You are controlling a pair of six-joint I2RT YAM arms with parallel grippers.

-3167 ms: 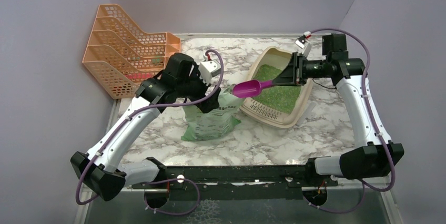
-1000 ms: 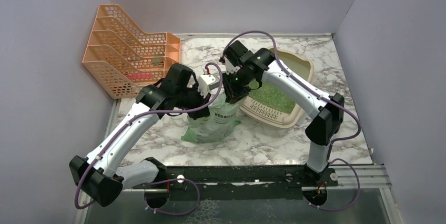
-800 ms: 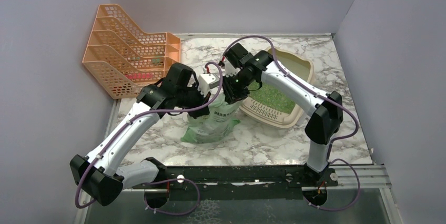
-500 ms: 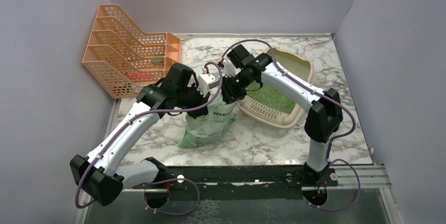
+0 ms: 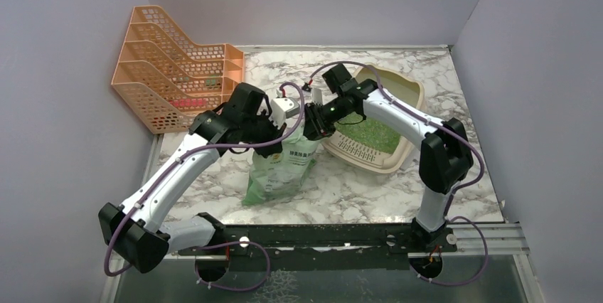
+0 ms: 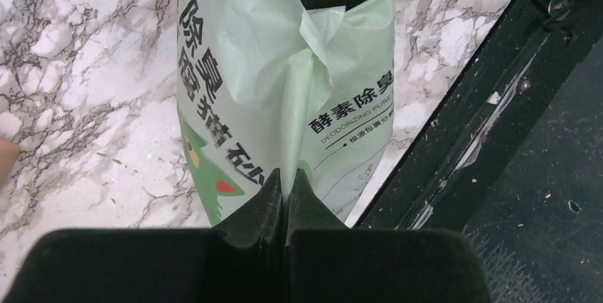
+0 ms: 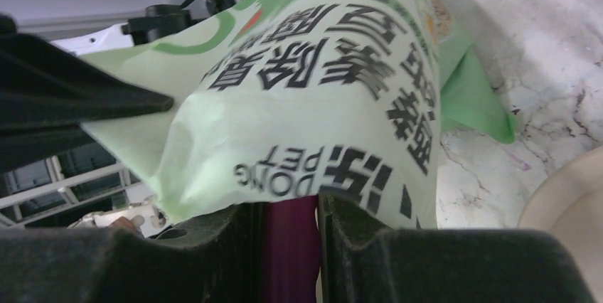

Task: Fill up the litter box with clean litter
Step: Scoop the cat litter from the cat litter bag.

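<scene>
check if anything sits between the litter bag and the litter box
Nothing visible lies between the litter bag and the litter box, which stand close side by side. Only the right end effector, gripping the magenta scoop, reaches over that gap to the bag's top.

The left arm (image 5: 178,175) is extended forward and bent at the elbow. The left gripper (image 6: 284,190) is pressed fully together on a fold of the litter bag (image 6: 284,89). The right arm (image 5: 398,112) is arched across, and the right gripper (image 7: 288,210) is clamped on the magenta scoop handle (image 7: 288,253), close beside the left gripper.
</scene>
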